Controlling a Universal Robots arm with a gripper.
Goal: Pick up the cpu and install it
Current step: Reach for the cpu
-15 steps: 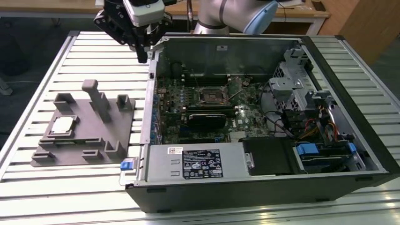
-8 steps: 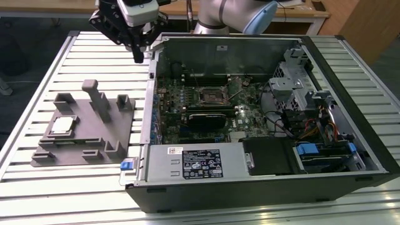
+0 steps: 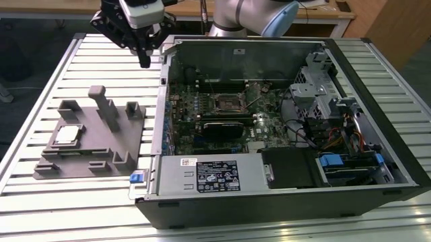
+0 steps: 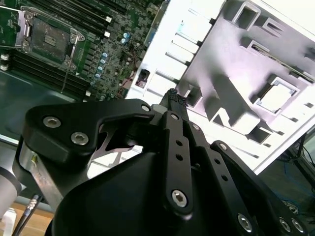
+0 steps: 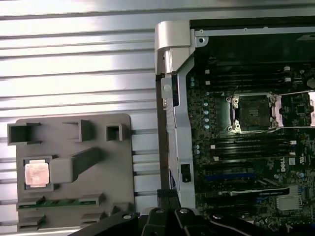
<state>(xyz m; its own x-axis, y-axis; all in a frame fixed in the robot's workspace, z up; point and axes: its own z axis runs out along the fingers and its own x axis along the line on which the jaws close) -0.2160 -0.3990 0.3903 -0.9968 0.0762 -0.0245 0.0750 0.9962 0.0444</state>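
Overhead, the gripper (image 3: 144, 60) hangs, jaws closed on nothing, above the slatted metal table (image 3: 74, 70); the cpu (image 3: 67, 135) lies in a grey holder (image 3: 101, 146) beside the case (image 3: 283, 201); a wooden desk (image 3: 54, 6) stands behind.

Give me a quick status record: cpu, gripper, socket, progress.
cpu: seated in a pocket of the grey holder, on the table at the exterior view's left
gripper: shut, holding nothing, above the table beside the case corner, apart from the cpu
socket: inside the open case, frame swung open, no chip in it
progress: cpu not yet picked up
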